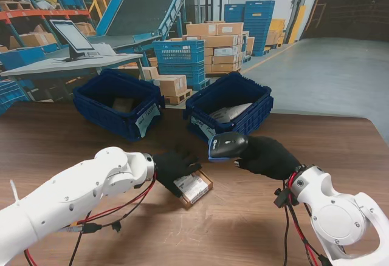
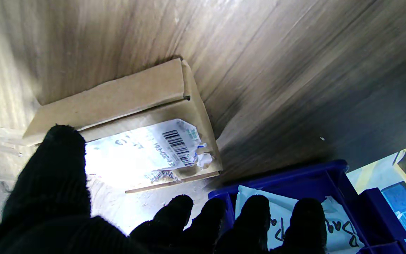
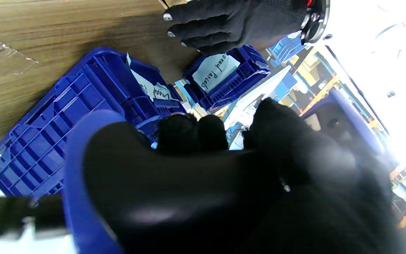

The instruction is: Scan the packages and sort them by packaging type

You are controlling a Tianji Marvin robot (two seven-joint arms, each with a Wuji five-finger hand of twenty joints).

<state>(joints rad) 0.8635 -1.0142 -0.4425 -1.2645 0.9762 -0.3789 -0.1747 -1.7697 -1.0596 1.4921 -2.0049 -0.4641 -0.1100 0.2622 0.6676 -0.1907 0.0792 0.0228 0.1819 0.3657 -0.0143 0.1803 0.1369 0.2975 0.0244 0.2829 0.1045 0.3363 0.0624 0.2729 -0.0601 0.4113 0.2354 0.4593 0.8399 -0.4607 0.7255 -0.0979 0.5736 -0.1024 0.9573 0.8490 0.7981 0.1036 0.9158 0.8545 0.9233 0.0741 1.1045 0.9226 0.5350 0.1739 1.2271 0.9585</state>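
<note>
A flat cardboard box (image 1: 196,188) (image 2: 136,102) lies on the wooden table with a white barcode label (image 2: 143,148) facing up. My black-gloved left hand (image 1: 173,164) (image 2: 65,197) is open over the box's left end, thumb on one side and fingers spread on the other. Whether it touches the box is unclear. My right hand (image 1: 270,156) (image 3: 312,158) is shut on a black and blue barcode scanner (image 1: 226,144) (image 3: 174,197), held just right of the box with its head towards it.
Two blue bins stand at the far side of the table. The left bin (image 1: 97,105) (image 3: 238,81) holds a brown parcel (image 1: 123,104). The right bin (image 1: 255,117) (image 2: 294,173) holds a white bag (image 1: 231,113). Both carry handwritten paper labels.
</note>
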